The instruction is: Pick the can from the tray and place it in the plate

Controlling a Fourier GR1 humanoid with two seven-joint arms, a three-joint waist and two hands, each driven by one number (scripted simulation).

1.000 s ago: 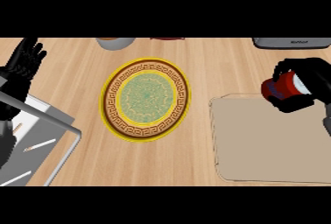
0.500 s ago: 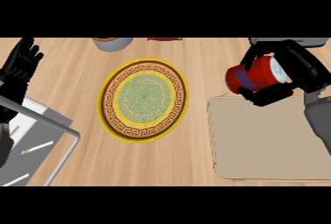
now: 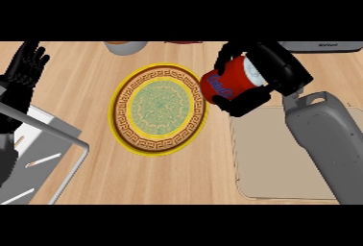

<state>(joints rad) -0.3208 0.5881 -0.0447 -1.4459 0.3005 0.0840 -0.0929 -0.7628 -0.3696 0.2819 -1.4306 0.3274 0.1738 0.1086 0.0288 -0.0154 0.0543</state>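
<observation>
Wooden counter (image 3: 92,182) with plate (image 3: 159,109) at centre, beige tray (image 3: 276,158) to the right.
Red can (image 3: 233,82) tilted, clasped in right hand (image 3: 266,72), just right of plate's rim; left hand (image 3: 25,65) spread wide, far left.

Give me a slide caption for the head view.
Right hand holds the red can tilted beside the plate's right rim, beyond the beige tray.
</observation>
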